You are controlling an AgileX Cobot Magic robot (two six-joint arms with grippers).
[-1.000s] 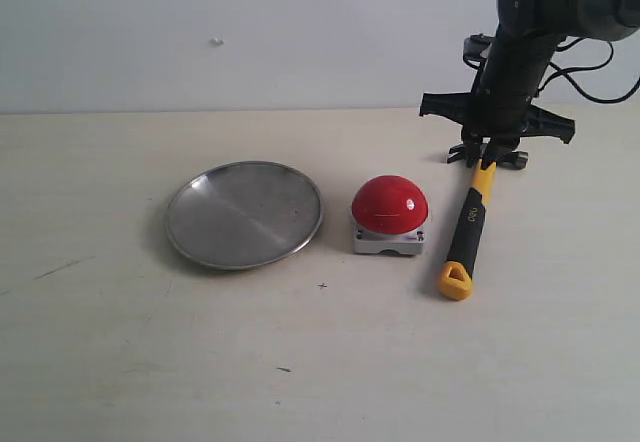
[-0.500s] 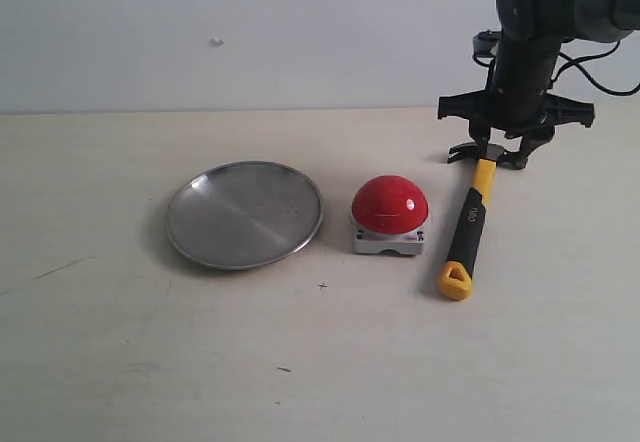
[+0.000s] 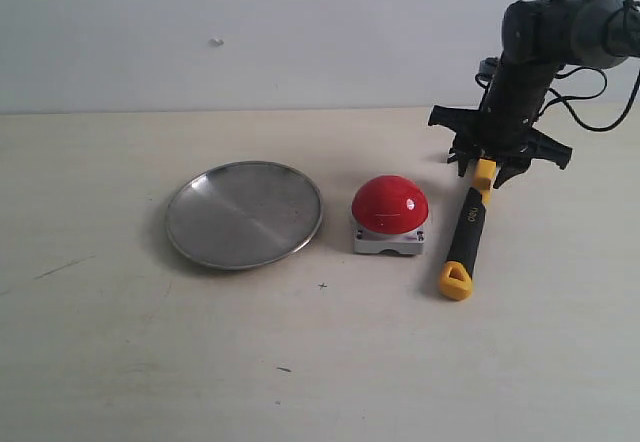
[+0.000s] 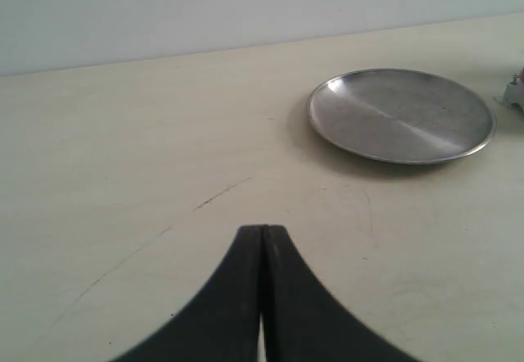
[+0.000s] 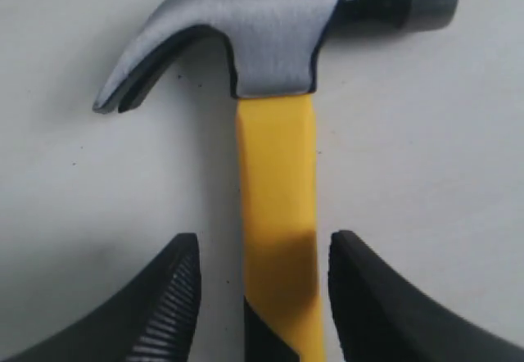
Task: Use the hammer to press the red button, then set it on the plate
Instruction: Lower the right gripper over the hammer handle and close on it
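Note:
The hammer lies flat on the table to the right of the red button, with its yellow looped end toward the front. My right gripper is low over the hammer's far end and stands open. In the right wrist view its two fingers straddle the yellow neck of the hammer without touching it, and the dark metal head lies just beyond. The silver plate sits left of the button with nothing in it. My left gripper is shut and holds nothing, some way from the plate.
A pale wall rises behind the table's far edge. Black cables hang from the right arm at the far right. A grey corner of the button's base shows at the edge of the left wrist view.
My right gripper has come down over the hammer's neck and opened its fingers wider. The hammer, button and plate have not moved.

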